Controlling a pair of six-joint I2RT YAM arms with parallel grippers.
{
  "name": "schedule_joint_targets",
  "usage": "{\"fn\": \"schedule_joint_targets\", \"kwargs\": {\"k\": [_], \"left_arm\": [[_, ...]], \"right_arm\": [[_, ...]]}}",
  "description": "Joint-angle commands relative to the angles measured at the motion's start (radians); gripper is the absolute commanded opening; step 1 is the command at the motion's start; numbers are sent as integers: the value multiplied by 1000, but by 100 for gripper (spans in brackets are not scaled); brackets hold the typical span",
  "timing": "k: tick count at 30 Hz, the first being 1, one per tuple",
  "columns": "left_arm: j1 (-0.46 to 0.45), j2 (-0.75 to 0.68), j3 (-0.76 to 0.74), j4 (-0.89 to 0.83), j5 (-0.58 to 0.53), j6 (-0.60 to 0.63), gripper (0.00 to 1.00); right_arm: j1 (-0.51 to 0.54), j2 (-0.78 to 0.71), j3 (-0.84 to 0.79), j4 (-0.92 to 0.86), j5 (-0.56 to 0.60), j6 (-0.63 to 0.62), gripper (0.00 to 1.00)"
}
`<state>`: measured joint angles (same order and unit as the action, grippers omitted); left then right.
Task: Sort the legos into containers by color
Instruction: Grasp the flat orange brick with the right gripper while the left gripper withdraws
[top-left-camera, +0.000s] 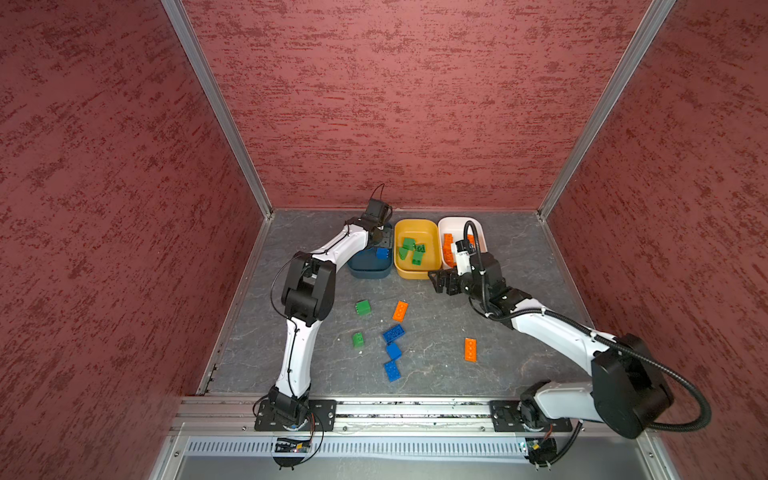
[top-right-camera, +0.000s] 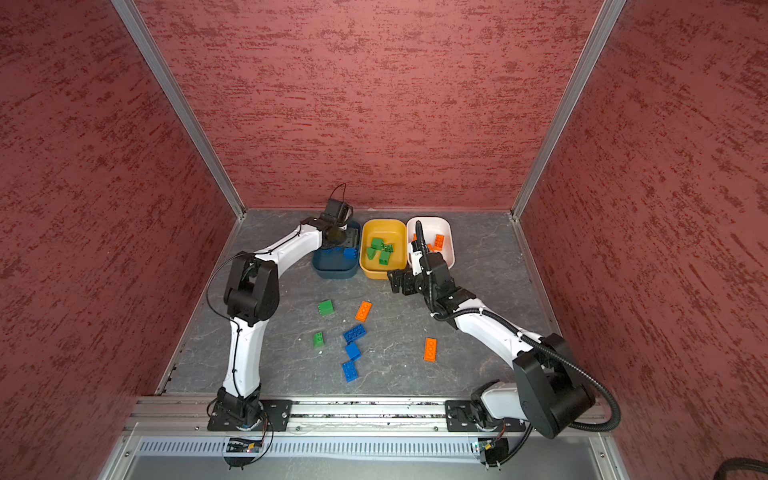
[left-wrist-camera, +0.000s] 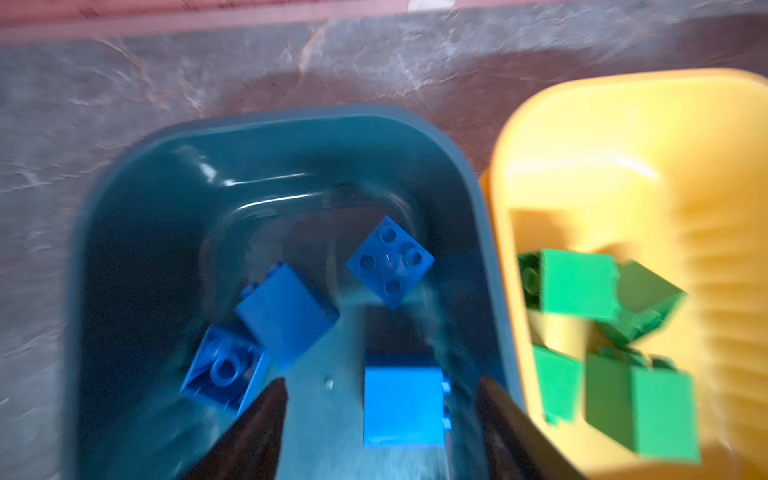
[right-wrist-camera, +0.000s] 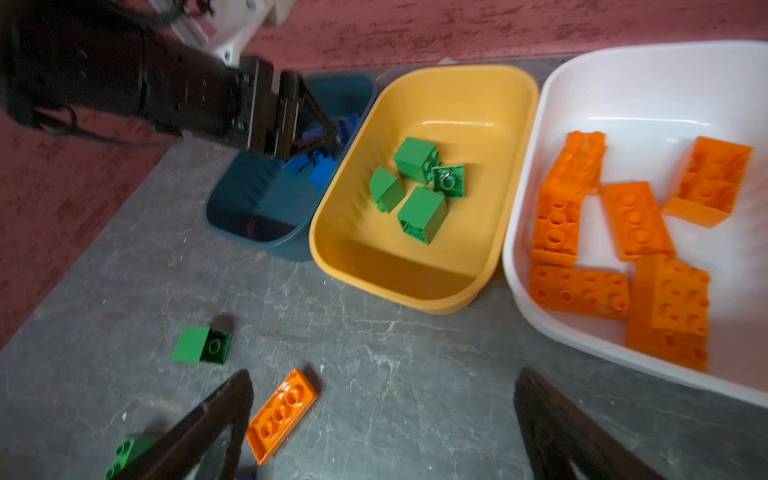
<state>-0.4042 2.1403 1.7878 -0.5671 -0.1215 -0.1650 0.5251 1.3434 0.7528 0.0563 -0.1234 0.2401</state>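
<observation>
My left gripper (top-left-camera: 384, 239) (left-wrist-camera: 382, 382) hangs open over the dark teal container (top-left-camera: 365, 270) (left-wrist-camera: 291, 137). A blue lego (left-wrist-camera: 403, 403) shows blurred between its fingers, with a gap on each side. Three more blue legos lie in that container. The yellow container (top-left-camera: 415, 272) holds several green legos (right-wrist-camera: 419, 178), and the white container (right-wrist-camera: 623, 75) holds several orange legos (right-wrist-camera: 636, 220). My right gripper (top-left-camera: 436, 282) (right-wrist-camera: 384, 374) stands open and empty above the table, in front of the yellow container. An orange lego (right-wrist-camera: 282, 413) lies by one of its fingers.
Loose on the grey table lie two green legos (top-left-camera: 363, 307) (top-left-camera: 358, 339), two orange ones (top-left-camera: 400, 311) (top-left-camera: 470, 349) and three blue ones (top-left-camera: 393, 333) close together. Red walls close in the back and both sides.
</observation>
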Motion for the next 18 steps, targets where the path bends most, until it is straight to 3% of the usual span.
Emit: {"fn": "schedule_joint_targets", "kwargs": {"k": [1,4,6,11,18], "left_arm": [[-27,-144,-102,83,-29,-41,87],[-31,-247,-238,133,-48,-95,99],[-31,-315,-325,159,-83,-136,99],[-20,-454,-507,195,-192,-221,100],[46,-582,-686,246,-228,-324,100]], "right_arm": [[60,25,3,-45,-7,-115,99],[119,97,61,-115,118,-83,99],[157,172,135,-212,187,16,99],[233,315,277,-400,202,187,99],[315,489,452,-534,229,202,99]]}}
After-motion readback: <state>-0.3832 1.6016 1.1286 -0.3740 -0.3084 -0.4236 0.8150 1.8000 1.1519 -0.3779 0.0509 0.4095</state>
